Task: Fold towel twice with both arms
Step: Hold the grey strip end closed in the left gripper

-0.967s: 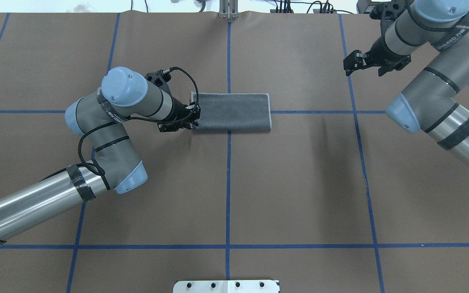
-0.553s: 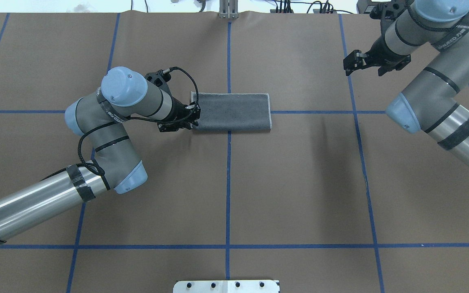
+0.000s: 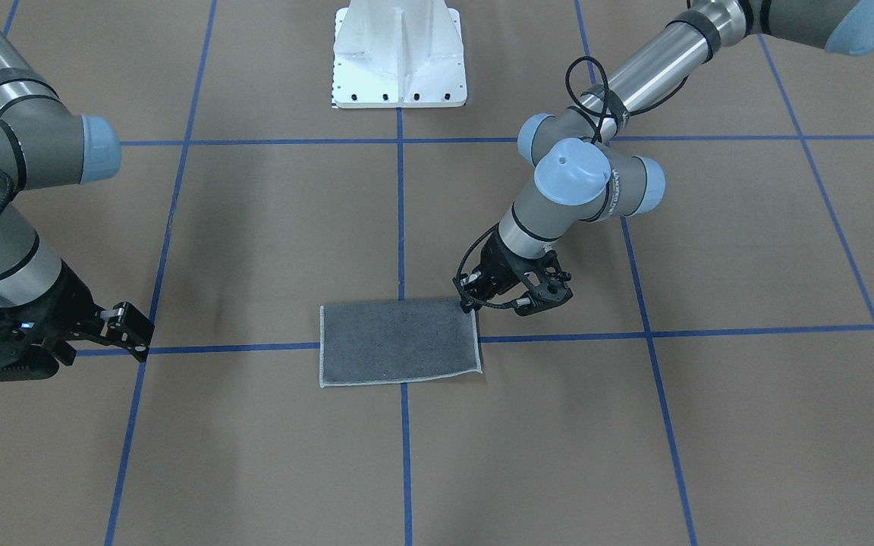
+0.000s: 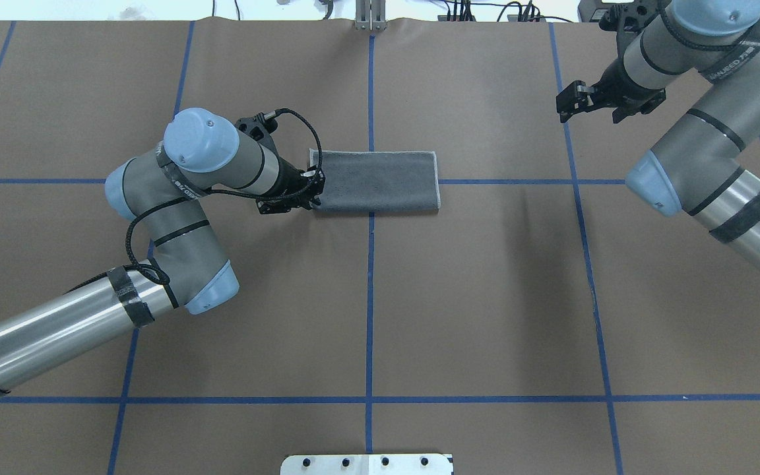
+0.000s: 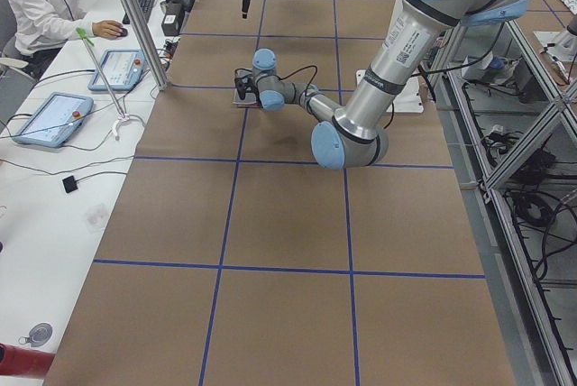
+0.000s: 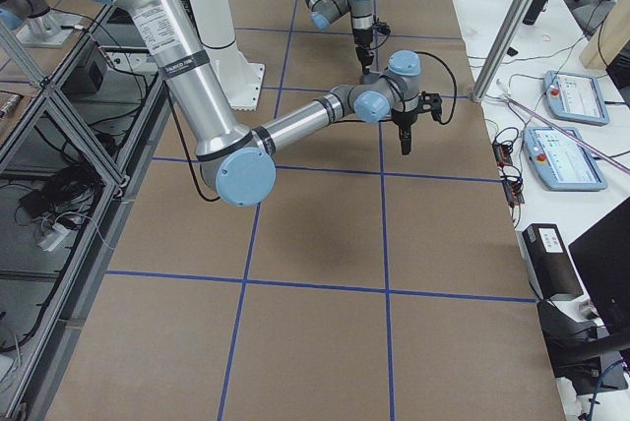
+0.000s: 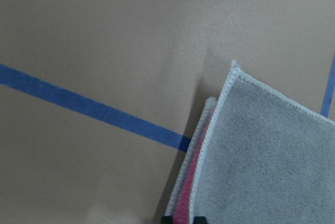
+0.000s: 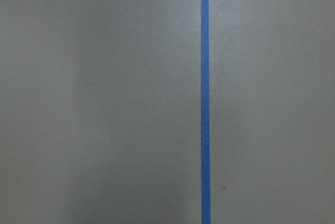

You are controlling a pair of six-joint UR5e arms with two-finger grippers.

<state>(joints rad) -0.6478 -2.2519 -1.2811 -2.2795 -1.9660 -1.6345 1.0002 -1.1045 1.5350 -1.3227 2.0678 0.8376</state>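
Grey towel [image 4: 380, 181], just one; left hand [image 4: 315, 190] pinches its edge; right hand [image 4: 563, 107]: cannot tell grip.

Brown table [image 4: 485, 316] — blue tape lines [image 4: 369, 297], folded towel [image 4: 377, 181] lying flat.

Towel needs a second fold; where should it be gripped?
Pinch both layers of the towel at its short edge on the robot's left, coming from that side: it lies flat, and the stacked edges lie exposed there, at the left gripper.
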